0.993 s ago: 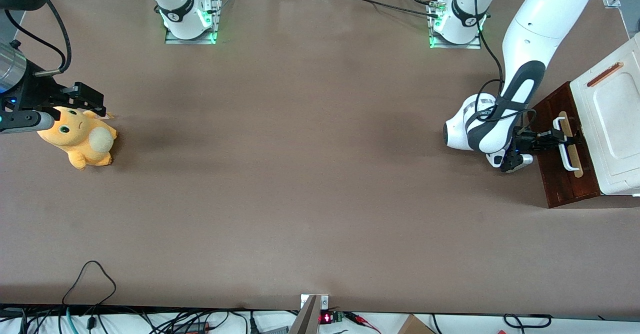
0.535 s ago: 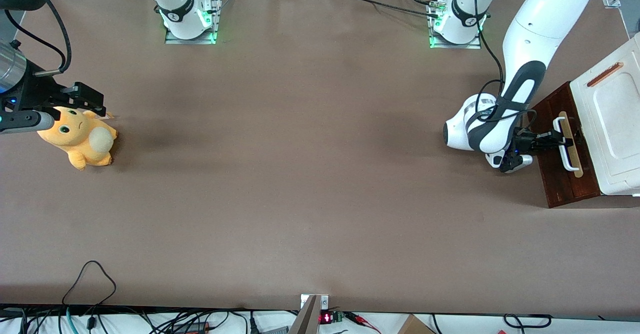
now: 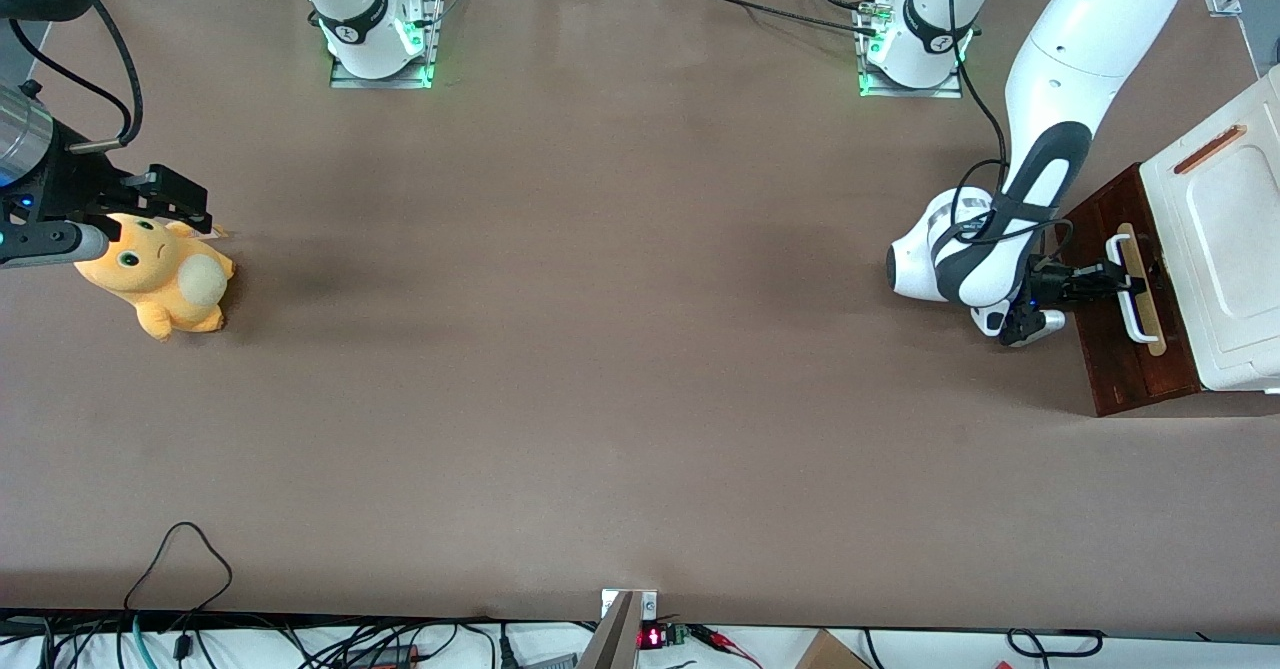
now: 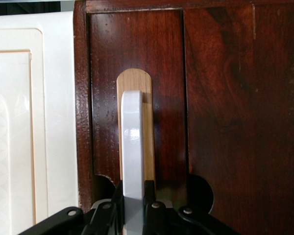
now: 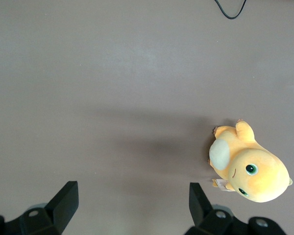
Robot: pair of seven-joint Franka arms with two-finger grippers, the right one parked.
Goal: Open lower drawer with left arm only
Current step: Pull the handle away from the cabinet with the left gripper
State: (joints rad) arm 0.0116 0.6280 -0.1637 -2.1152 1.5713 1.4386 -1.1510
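Front view, brown table (image 3: 600, 349), gripper (image 3: 1118, 279) gripping drawer handle (image 3: 1130, 289)

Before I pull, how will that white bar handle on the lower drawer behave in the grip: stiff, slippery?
The white handle looks like a rigid bar, so it probably won't flex. Its surface is glossy, so it may slip sideways in the end effector, which is shut on it in front of the lower drawer. The wooden drawer should slide straight out rather than tip.

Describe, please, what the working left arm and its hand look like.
The left arm is large and glossy white, with dark grey joint bands and a black cable looping along it. Its hand, at the lower drawer's handle, is small and black.
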